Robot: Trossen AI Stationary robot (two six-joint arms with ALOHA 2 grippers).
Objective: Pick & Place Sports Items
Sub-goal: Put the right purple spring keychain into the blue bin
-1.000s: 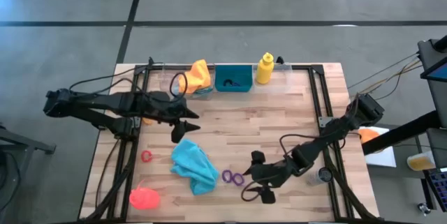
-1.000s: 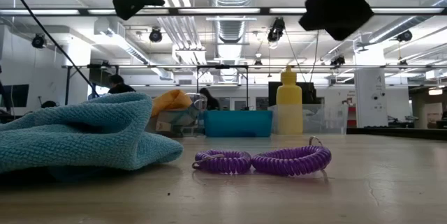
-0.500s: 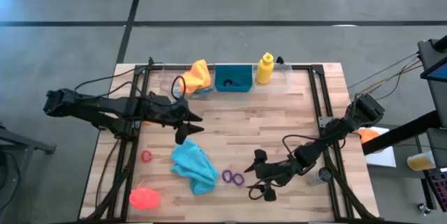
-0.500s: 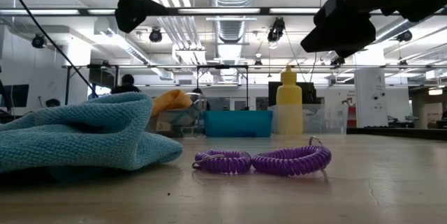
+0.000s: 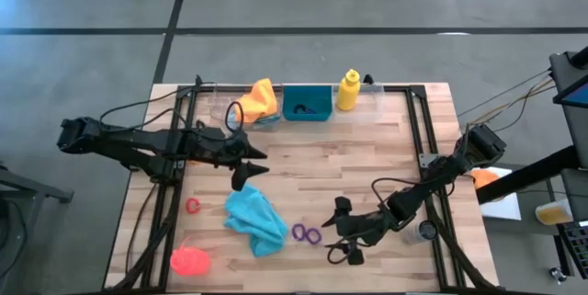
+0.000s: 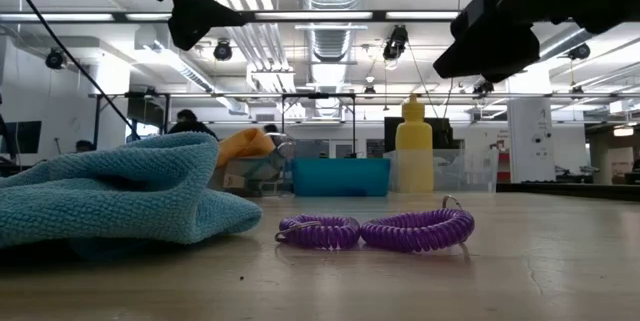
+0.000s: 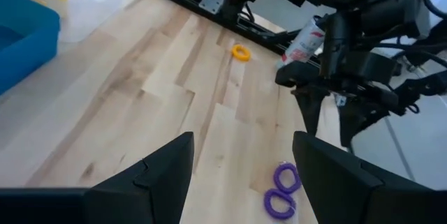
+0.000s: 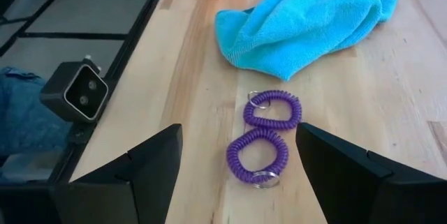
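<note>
Right tool [image 5: 344, 231] hangs spread at three o'clock of the purple rings [image 5: 306, 233]; left tool [image 5: 250, 167] spread, empty, above the teal cloth [image 5: 255, 218].

Far edge: crumpled orange cloth [image 5: 260, 100], teal rectangular plastic bin [image 5: 306, 104], yellow plastic bottle [image 5: 347, 90], left to right.
Centre: crumpled teal cloth [image 5: 254, 219].
Right of it: coiled purple rings [image 5: 306, 233].
Near-left corner: pink-red bottle [image 5: 189, 260].

Overhead cam looked straight down at the whole table [image 5: 367, 162]. The low one sat at tabletop level, really close to the purple rings [image 6: 375, 230] (facing the room behind). Each wrist cam peered forward past its own fingers, and both caught those same rings.
</note>
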